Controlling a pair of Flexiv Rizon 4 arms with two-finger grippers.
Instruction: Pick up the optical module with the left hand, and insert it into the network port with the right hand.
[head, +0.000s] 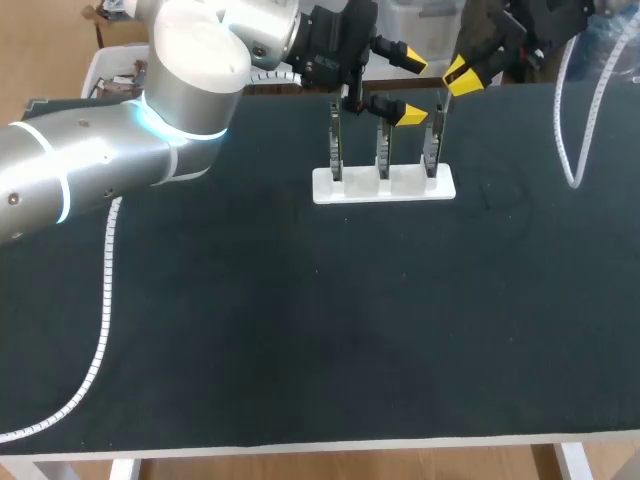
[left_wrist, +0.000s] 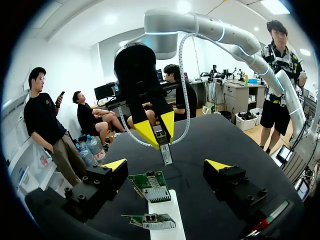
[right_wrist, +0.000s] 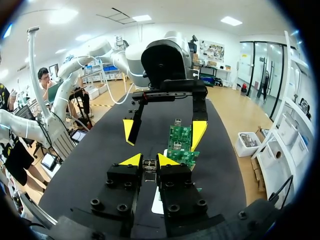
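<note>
At the bench's far edge, mid-span: the right gripper (right_wrist: 150, 160) is clamping the optical module (left_wrist: 166, 154), long axis upright, free end pointing down over the rightmost board (head: 431, 150) in the white holder (head: 385, 186). The left gripper (left_wrist: 166, 165) is hanging close by, fingers spread wide, holding nothing.

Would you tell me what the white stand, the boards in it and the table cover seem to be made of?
Stand: probably matte white plastic; opaque, smooth, no shine. Boards: green circuit-board laminate with small components and silvery metal ports. Table cover: dark matte mat, fabric or rubber; I cannot tell which.
</note>
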